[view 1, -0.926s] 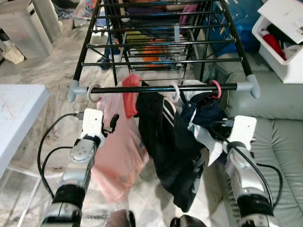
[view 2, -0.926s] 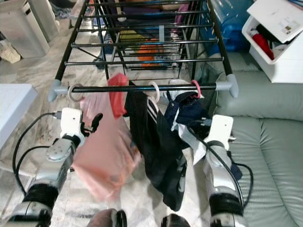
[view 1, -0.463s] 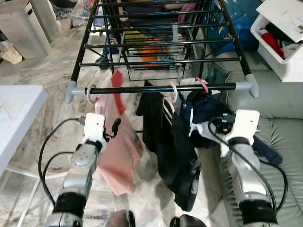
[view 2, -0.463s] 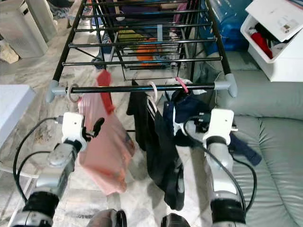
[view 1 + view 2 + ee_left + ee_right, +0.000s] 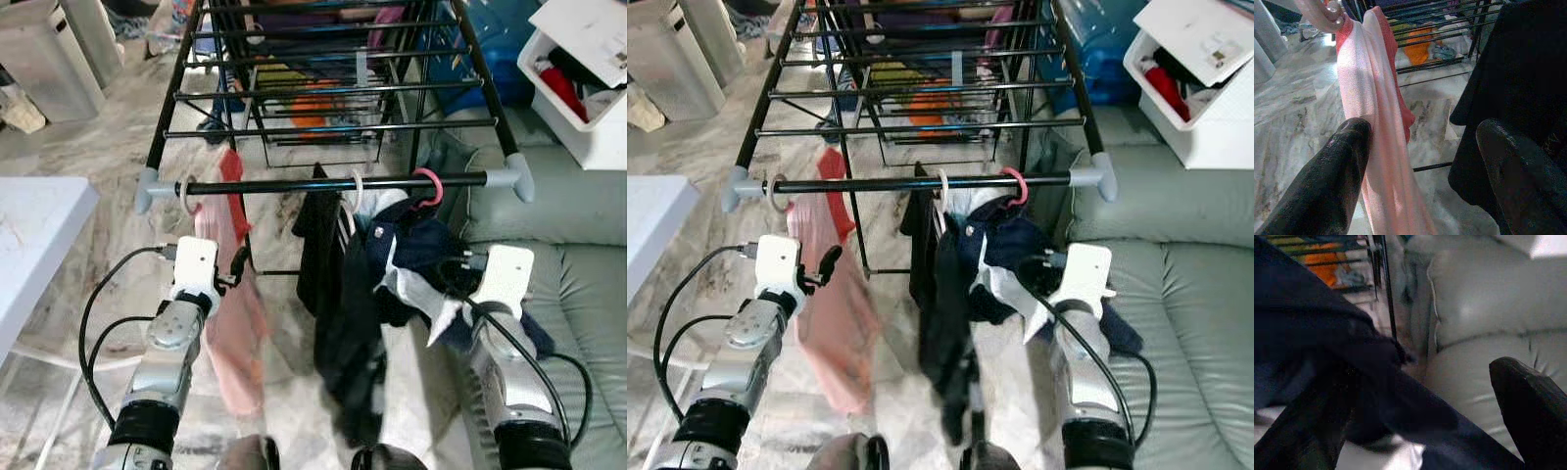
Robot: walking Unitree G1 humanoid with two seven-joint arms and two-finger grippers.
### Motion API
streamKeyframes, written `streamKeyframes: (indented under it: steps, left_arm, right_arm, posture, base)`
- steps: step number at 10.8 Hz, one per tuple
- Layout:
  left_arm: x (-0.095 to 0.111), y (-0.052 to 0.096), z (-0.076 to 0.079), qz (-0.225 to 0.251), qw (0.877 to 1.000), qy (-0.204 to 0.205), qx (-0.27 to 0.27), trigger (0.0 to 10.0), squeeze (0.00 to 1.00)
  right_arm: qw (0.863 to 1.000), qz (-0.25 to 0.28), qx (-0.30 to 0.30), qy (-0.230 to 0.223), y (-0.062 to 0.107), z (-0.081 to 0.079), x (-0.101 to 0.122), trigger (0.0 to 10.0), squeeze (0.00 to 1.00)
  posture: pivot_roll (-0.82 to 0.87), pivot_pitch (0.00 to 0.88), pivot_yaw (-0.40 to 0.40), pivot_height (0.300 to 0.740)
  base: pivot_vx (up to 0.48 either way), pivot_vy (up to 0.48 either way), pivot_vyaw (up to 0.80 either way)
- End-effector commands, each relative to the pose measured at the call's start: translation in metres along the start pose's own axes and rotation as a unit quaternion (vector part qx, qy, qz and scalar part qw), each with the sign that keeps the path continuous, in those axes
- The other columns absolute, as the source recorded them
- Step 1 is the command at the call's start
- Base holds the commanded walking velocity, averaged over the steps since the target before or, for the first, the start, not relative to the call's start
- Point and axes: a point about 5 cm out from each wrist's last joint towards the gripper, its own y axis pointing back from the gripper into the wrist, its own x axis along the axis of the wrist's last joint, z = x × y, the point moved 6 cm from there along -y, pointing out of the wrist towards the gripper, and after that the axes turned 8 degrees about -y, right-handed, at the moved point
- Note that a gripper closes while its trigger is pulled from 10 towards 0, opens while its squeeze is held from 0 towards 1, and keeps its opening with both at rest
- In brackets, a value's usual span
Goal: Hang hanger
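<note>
A pink hanger hook [image 5: 428, 186] loops over the front black rail [image 5: 323, 183] of the drying rack [image 5: 333, 93], toward the rail's right end. A dark navy garment with white trim [image 5: 411, 269] hangs from it, bunched and drooping down toward my right arm.

Nearest to me, my right claw [image 5: 1425, 396] sits low beside the grey sofa [image 5: 578, 245], its two black fingers spread wide. The navy cloth drapes across the gap between them and lies against one finger [image 5: 1312, 416]; the fingers are not pinched on it. My left claw [image 5: 1420, 156] is raised in front of the rack's left side, also spread wide and gripping nothing. One finger [image 5: 1337, 161] touches the edge of a pink garment [image 5: 230, 323], and the other finger is just beside a black garment [image 5: 338, 294].

On the rail, from my left: a white ring hook [image 5: 188, 194] carrying the pink garment with a red piece [image 5: 233, 191] at its top, then a white hook [image 5: 356, 188] with the black garment, then the pink hanger hook. The lower parts of the pink and black garments are blurred.

Further back, more clothes hang under the rack's black bars, including something orange [image 5: 313, 103]. A white worktop [image 5: 39, 235] stands to my left on the marble floor [image 5: 98, 166], and a white box with clothes in it [image 5: 583, 78] sits beyond the sofa on my right.
</note>
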Motion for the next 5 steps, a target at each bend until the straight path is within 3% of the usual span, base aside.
streamKeyframes:
  steps: [1,4,5]
  left_arm:
    - [0.001,0.0,-0.005,-0.002,1.0,-0.009,0.005,10.0,0.0]
    - [0.001,0.0,-0.007,-0.002,1.0,-0.01,0.008,10.0,0.0]
    - [0.003,-0.001,-0.008,0.001,1.0,-0.009,0.012,10.0,0.0]
  right_arm:
    - [1.0,-0.016,-0.005,-0.01,0.0,0.001,-0.006,10.0,1.0]
    - [0.997,-0.018,0.005,-0.069,0.0,-0.006,-0.004,10.0,1.0]
    - [0.997,0.04,0.034,-0.048,0.004,-0.013,0.018,10.0,0.55]
  posture:
    - [-0.03,0.059,0.058,0.74]
    - [-0.02,0.06,0.059,0.74]
    - [-0.02,0.052,0.05,0.74]
  base:
    - [0.0,0.0,0.0]
    - [0.0,0.0,0.0]
    - [0.0,0.0,0.0]
